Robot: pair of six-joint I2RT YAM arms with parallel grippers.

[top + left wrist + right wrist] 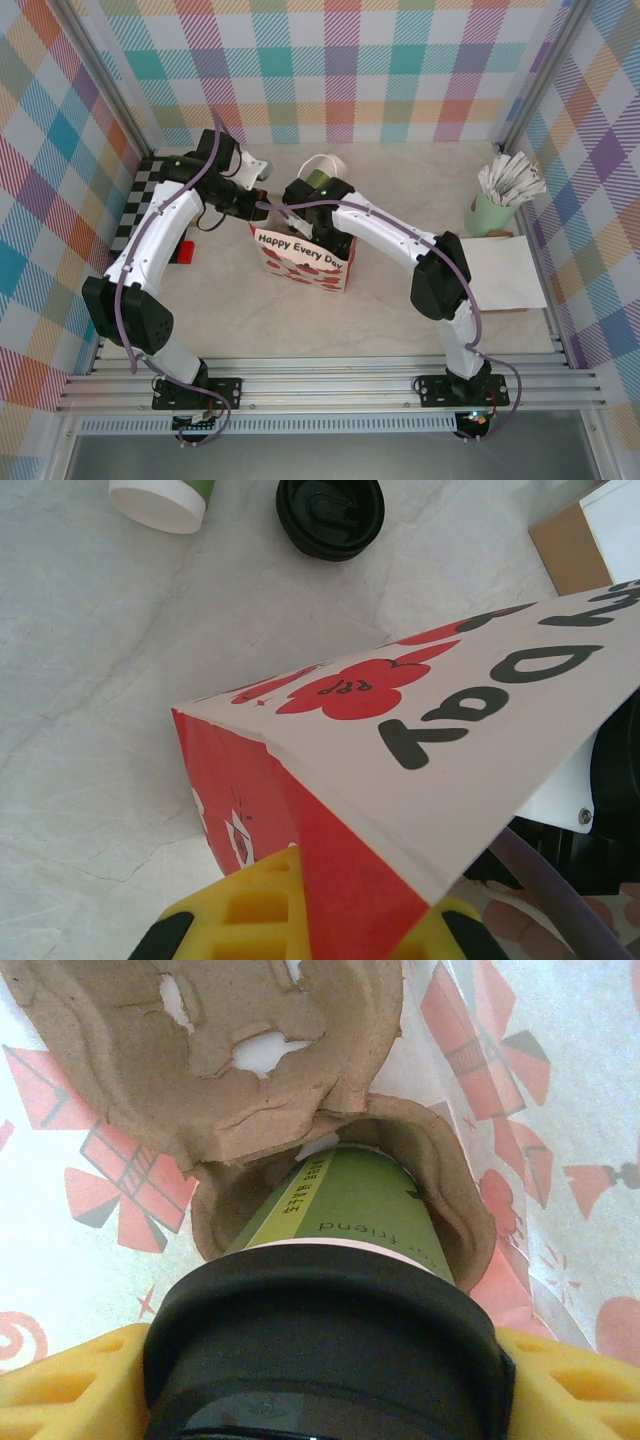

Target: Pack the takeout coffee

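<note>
The takeout coffee [345, 1205], a green paper cup with a black lid, sits low inside the paper gift bag [305, 262]. Its base rests in a pocket of a brown pulp cup carrier [200, 1050] on the bag's floor. My right gripper [320, 1360] is shut on the cup just under the lid, and its yellow fingers [565, 1385] press on both sides. From above, my right gripper [298, 215] reaches down into the bag's mouth. My left gripper [345, 905] is shut on the bag's top corner rim [330, 820] and holds it at the left side [262, 208].
A loose black lid [330, 515] and a stack of white-rimmed green cups [160, 500] lie behind the bag. A green cup of white sachets [497, 200] stands at the far right beside white paper on a brown board [505, 275]. A red object [185, 250] sits by the left arm.
</note>
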